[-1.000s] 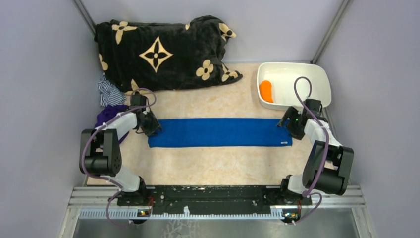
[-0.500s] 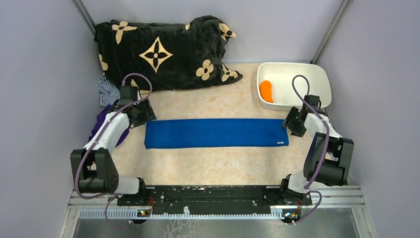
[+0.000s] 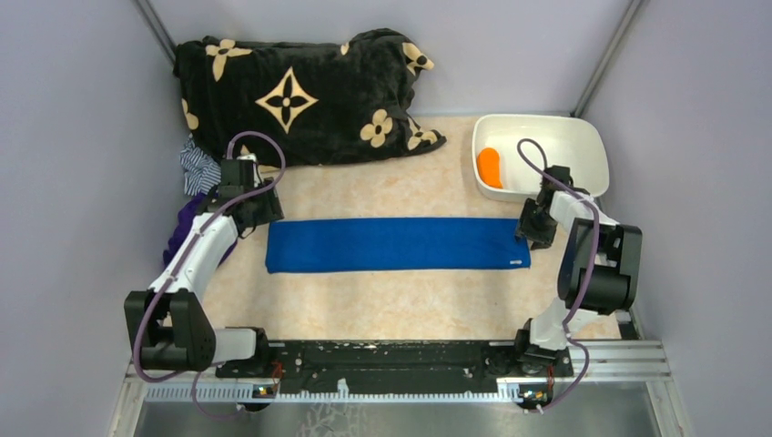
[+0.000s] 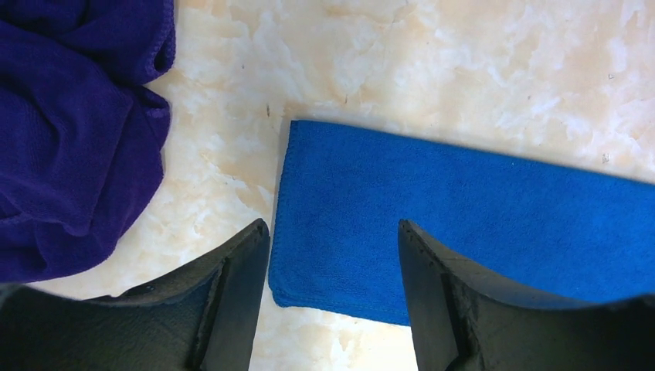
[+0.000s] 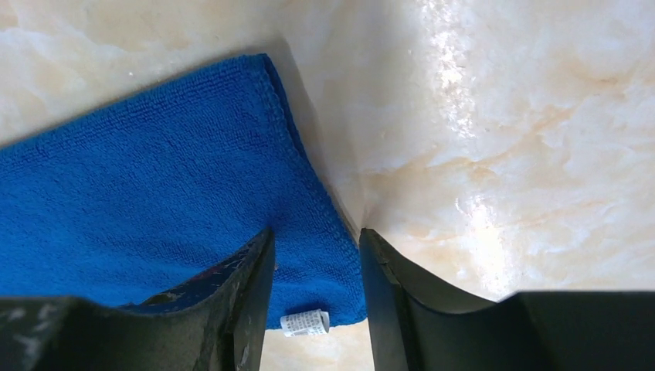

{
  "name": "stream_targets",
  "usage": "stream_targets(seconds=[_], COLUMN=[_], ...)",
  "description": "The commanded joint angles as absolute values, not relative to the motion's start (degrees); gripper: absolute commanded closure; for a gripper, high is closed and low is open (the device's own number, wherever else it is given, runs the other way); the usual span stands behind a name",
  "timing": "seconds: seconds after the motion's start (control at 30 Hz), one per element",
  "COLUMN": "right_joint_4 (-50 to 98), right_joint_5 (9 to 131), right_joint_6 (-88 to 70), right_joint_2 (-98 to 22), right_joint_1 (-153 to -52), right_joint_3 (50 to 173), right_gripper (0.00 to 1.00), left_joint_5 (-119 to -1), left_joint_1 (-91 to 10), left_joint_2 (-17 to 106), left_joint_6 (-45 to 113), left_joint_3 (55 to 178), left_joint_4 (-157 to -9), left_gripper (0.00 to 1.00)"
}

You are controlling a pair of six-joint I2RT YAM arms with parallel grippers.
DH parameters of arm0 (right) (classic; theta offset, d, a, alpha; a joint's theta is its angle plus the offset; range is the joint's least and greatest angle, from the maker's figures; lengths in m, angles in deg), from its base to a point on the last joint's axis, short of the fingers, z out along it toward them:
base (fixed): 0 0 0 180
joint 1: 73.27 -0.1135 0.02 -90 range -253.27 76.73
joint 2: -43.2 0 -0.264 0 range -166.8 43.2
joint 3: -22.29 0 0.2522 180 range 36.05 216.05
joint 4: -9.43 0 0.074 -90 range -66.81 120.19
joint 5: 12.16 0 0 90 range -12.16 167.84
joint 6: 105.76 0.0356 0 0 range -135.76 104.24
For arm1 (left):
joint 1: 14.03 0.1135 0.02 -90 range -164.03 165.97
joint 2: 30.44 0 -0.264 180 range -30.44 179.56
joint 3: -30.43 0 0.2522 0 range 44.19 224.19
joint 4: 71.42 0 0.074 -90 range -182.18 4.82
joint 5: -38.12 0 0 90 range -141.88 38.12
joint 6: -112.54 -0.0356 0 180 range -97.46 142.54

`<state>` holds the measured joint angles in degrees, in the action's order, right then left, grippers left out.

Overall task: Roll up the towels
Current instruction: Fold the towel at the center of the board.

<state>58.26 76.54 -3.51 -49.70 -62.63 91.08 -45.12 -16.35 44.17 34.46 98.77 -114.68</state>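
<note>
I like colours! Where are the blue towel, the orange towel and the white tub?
blue towel (image 3: 396,244): top view, middle of the flat strip.
orange towel (image 3: 490,167): top view, its middle, inside the tub.
white tub (image 3: 572,137): top view, bare floor.

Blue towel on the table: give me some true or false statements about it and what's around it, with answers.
1. The blue towel is rolled up. False: it lies flat as a long strip.
2. The orange towel sits in the white tub. True.
3. The left gripper is clamped on the purple cloth. False: its jaws stand open over the blue towel's left end, and the purple cloth lies apart beside it.
4. A small white tag shows at a corner of the blue towel's right end. True.
5. The black blanket covers the blue towel. False: it lies apart, at the far side.
</note>
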Motion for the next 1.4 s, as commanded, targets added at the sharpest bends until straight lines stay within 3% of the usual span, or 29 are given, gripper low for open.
stream_targets(seconds=[0.0, 0.17, 0.3, 0.4, 0.57, 0.6, 0.77, 1.13, 1.37], right_joint_4=[59.9, 61.0, 61.6, 62.1, 62.3, 62.5, 64.3, 76.8, 79.4], right_joint_5=[78.5, 80.3, 81.0, 80.9, 82.5, 83.6, 93.5, 131.1, 133.2], right_joint_6=[-5.4, -5.0, -4.5, -4.3, -4.1, -3.9, -2.5, 5.6, 6.2], right_joint_2=[-53.0, -57.4, -61.4, -63.6, -63.1, -62.7, -59.0, -57.3, -57.8], right_joint_1=[-63.8, -64.8, -65.7, -66.5, -66.5, -66.6, -66.5, -66.5, -65.2], right_joint_3=[94.6, 93.2, 92.1, 92.1, 92.3, 92.5, 95.3, 108.1, 114.7], right_gripper=[0.55, 0.55, 0.62, 0.72, 0.98, 1.0, 1.0, 1.0, 1.0], left_joint_5=[-42.1, -41.2, -40.9, -40.6, -40.7, -40.8, -41.4, -45.1, -48.6], left_joint_1=[-17.5, -18.1, -18.4, -18.4, -18.4, -18.4, -19.0, -20.4, -21.4], left_joint_2=[42.1, 41.7, 41.7, 41.6, 41.6, 41.6, 41.4, 41.6, 42.5], left_joint_6=[33.1, 33.2, 33.2, 33.2, 33.1, 33.1, 33.1, 32.5, 32.3], left_joint_3=[98.4, 98.2, 98.2, 98.1, 98.1, 98.1, 97.8, 96.5, 95.9], left_joint_4=[-114.3, -114.3, -114.2, -114.2, -114.1, -114.0, -113.8, -113.0, -112.1], left_gripper=[0.32, 0.32, 0.32, 0.32, 0.32, 0.32, 0.31, 0.28, 0.26])
